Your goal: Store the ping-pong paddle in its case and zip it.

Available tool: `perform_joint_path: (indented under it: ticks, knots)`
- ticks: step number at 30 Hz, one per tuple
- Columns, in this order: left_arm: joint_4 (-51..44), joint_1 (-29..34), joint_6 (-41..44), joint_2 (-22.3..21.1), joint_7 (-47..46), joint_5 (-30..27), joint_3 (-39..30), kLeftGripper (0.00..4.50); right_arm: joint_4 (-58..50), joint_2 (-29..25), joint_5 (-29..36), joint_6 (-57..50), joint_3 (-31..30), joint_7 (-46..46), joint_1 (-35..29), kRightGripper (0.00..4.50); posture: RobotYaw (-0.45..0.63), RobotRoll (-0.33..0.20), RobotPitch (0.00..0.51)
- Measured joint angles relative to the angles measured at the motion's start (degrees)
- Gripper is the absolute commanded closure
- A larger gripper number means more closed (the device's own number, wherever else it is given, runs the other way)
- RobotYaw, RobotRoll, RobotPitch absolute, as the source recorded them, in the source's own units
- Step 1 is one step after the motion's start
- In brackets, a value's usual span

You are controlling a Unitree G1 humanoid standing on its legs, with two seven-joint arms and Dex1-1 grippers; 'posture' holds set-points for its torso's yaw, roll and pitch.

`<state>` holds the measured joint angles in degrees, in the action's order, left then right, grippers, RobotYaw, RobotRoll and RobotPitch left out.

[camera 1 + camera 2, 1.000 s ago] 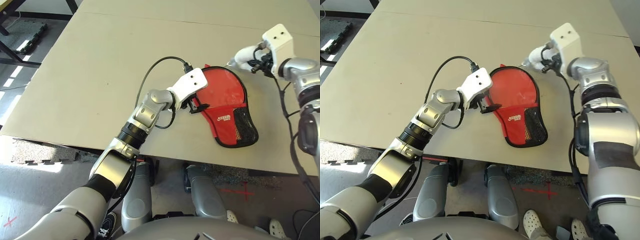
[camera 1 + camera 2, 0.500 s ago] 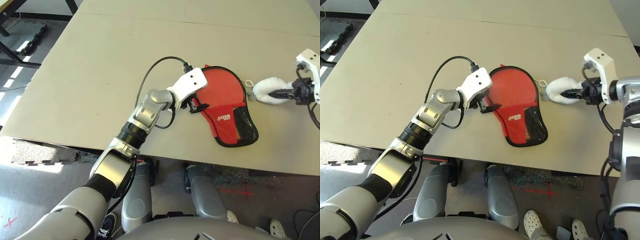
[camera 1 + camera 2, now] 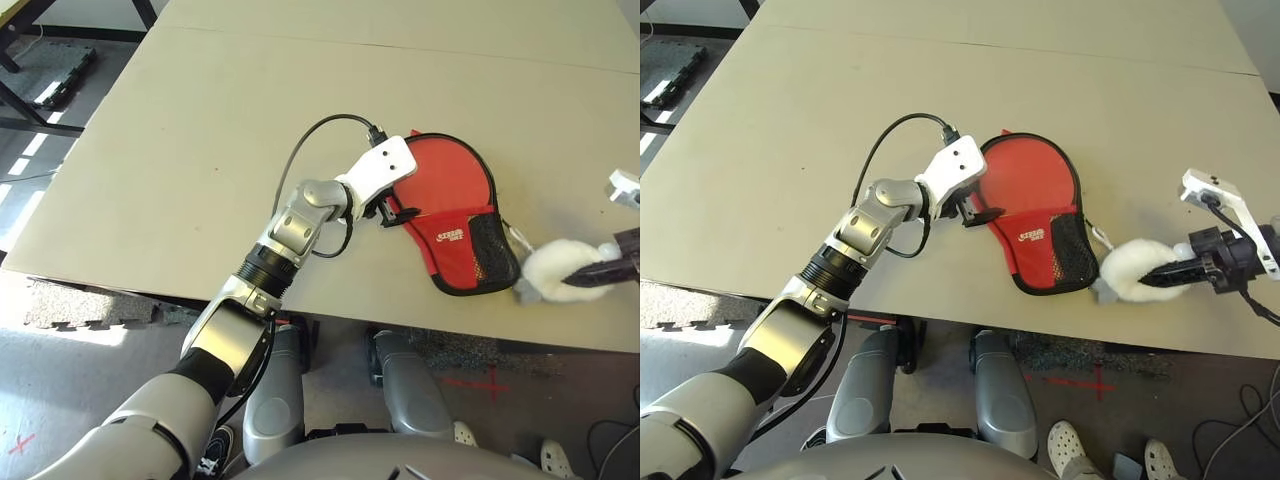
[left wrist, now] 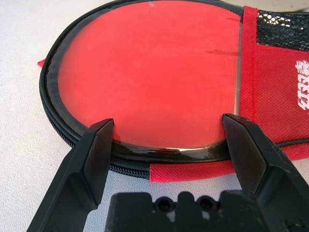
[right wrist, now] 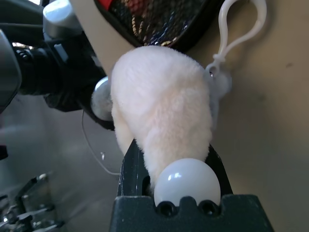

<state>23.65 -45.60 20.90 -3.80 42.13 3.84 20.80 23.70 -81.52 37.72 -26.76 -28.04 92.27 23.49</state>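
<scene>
Beige counter (image 3: 200,120) | case (image 3: 1035,215) lying near its front edge, paddle inside | my left tool (image 4: 171,147) spread wide, bracing the rim | my right tool (image 5: 166,169) clamping the pompom (image 3: 1140,268) | I am judging: pull along the zipper track, steadily.

Head cameras look down on the tan worktop (image 3: 200,120); both wrist cameras sit close, sharing the red fabric paddle-shaped case (image 3: 1035,215).
</scene>
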Motion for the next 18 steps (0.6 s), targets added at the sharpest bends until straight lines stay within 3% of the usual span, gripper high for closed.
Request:
perform_joint_path:
  ticks: [2,7,13,18]
  knots:
    - [-0.02,0.0,0.0,-0.04,0.01,0.0,0.0,0.0,-0.8,-0.65,0.28,0.15,-0.43,0.01,-0.74,4.03,-0.14,0.0,0.299]
    - [-0.41,-0.05,0.11,-0.35,0.09,-0.01,0.0,0.0,6.0,3.75,-4.58,0.05,0.71,0.16,3.89,2.25,-0.15,0.0,0.287]
    - [-6.81,1.71,5.68,-4.07,2.76,-2.4,-1.79,0.0,9.86,-1.89,-0.12,-1.89,0.11,0.15,6.55,0.05,-0.15,0.0,0.282]
    - [-17.02,4.86,14.32,-10.96,5.51,-7.68,-7.38,0.0,26.27,4.74,-3.21,0.4,4.2,0.1,14.31,0.02,-0.13,0.0,0.281]
